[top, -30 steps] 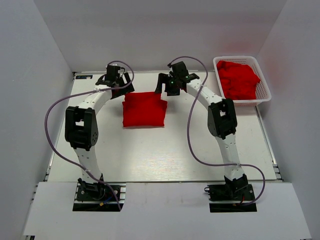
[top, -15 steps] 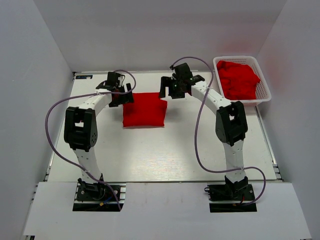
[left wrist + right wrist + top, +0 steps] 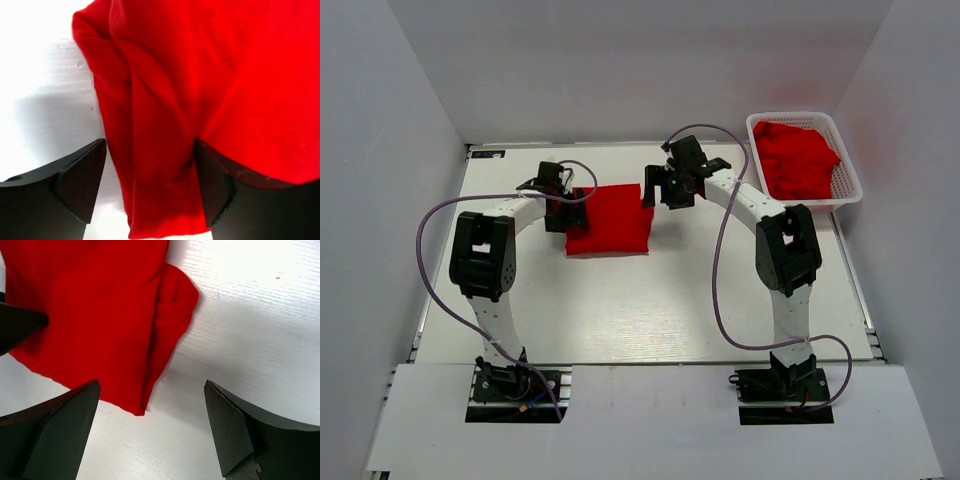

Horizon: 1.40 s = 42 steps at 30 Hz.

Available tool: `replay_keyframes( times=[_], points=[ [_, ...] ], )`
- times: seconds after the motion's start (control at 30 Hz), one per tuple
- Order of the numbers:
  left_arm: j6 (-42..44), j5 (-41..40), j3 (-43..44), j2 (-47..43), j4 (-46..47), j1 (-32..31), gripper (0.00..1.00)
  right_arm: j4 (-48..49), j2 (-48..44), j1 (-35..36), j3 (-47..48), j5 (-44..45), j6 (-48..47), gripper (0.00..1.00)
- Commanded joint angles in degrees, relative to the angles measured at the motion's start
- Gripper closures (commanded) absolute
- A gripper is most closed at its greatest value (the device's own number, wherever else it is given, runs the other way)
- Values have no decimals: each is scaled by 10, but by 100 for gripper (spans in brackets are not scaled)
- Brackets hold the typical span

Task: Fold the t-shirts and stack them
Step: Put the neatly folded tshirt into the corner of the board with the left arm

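Where the table (image 3: pixel 650 300) holds the folded t-shirt (image 3: pixel 609 218), far of centre, the left gripper (image 3: pixel 563 210) straddles its left edge, jaws apart with cloth between them. The right gripper (image 3: pixel 667 190) hangs wide open and empty over its far right corner. More t-shirts (image 3: pixel 798 158) fill the white basket (image 3: pixel 790 116) at far right.

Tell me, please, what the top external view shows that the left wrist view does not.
Only the top external view shows the basket of heaped shirts at the far right, both arms, and the right jaws open by the folded shirt's far right corner. Only the left wrist view shows, close up, that shirt's layered edge lying between the open left jaws. Both show the folded shirt on the white table.
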Motion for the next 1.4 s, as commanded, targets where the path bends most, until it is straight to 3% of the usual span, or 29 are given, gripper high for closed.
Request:
replay_keyframes(
  times=[0.0, 0.07, 0.13, 0.37, 0.5, 0.53, 0.67, 1.0, 1.37],
  points=[
    [11, 17, 1, 8, 19, 2, 21, 10, -44, -1, -8, 7, -11, 10],
    [11, 17, 7, 17, 19, 2, 29, 10, -46, 3, -14, 7, -12, 10],
    [17, 17, 7, 25, 19, -4, 31, 10, -49, 3, -23, 7, -13, 10],
    [17, 33, 25, 52, 24, 1, 66, 12, -61, 1, -37, 26, -12, 10],
    [34, -73, 90, 73, -27, 7, 89, 12, -66, 3, -36, 39, -16, 10],
    [34, -88, 107, 73, -35, 7, 100, 12, -65, 0, -35, 40, -19, 10],
    [71, -153, 192, 90, -51, 30, 100, 8, -76, 1, -37, 65, -28, 10],
    [196, -225, 348, 169, -40, 114, 100, 43, -141, -1, -91, 127, -51, 10],
    [275, -214, 488, 267, 7, 194, 100, -3, -139, -2, -36, 143, -63, 10]
  ],
)
